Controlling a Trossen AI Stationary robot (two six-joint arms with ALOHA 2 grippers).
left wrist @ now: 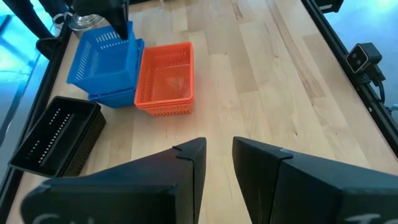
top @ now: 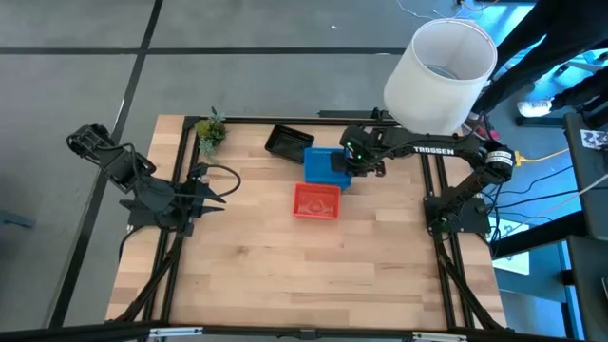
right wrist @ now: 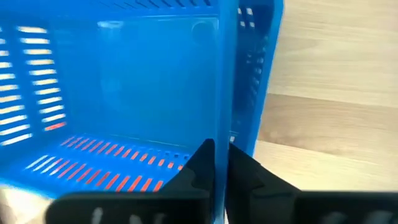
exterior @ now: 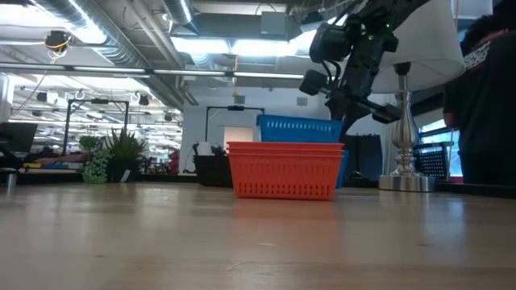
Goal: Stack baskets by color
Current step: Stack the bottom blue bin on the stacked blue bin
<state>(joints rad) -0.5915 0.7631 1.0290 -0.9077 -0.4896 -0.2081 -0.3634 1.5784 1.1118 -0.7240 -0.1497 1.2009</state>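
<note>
Tilting blue mesh basket (left wrist: pixel 104 57), pincer-held (right wrist: pixel 222 163)

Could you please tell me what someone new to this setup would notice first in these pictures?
Probably the bright baskets mid-table: the orange stack sits nearest the front, with the blue stack just behind it, where the right gripper pinches the top blue basket's wall. A black stack lies farther back, and a big white lampshade stands over the right rear corner.

Grey floor (top: pixel 76 57) around the wooden table (top: pixel 285 275); bright ceiling lights (exterior: pixel 234 47) beyond.
</note>
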